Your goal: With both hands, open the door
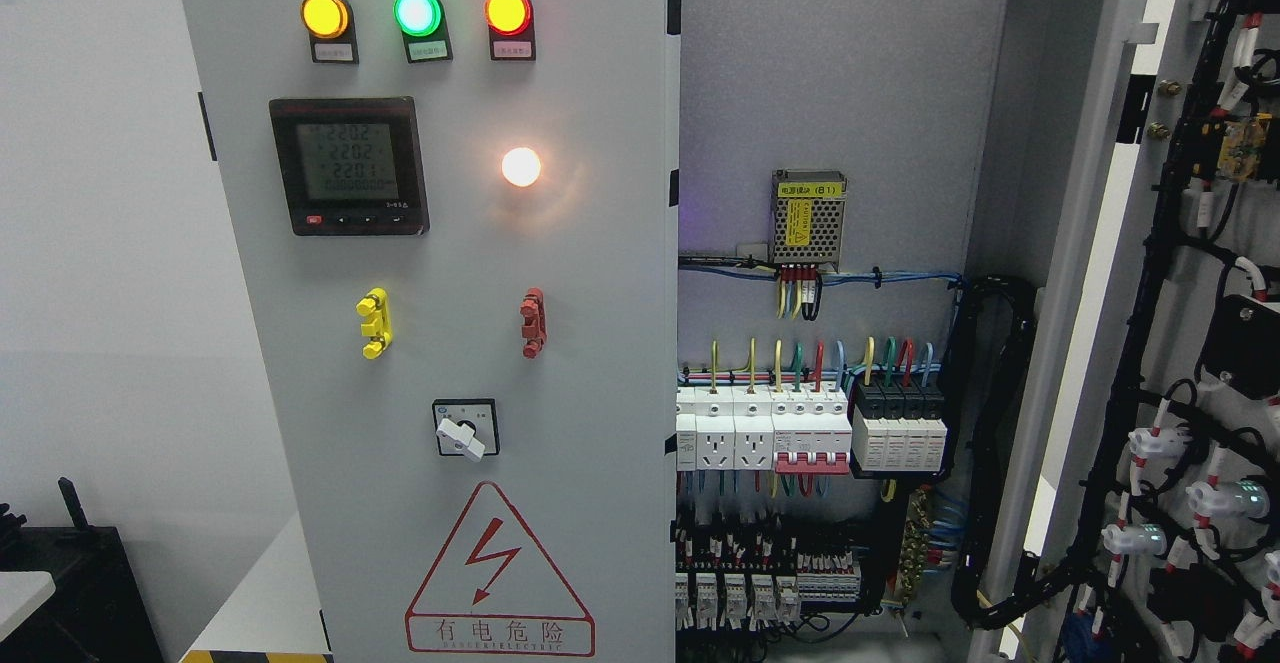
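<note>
Right door (1180, 343) swung wide open, breakers (780, 433) exposed; left door (440, 343) closed. Neither hand visible, state unknown.

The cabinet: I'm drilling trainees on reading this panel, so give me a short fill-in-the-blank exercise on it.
1. The right door stands ____.
2. Between the yellow lamp and the red lamp glows a ____ lamp.
3. The warning triangle on the left door shows a red ____.

Missing words: open; green; lightning bolt
</note>
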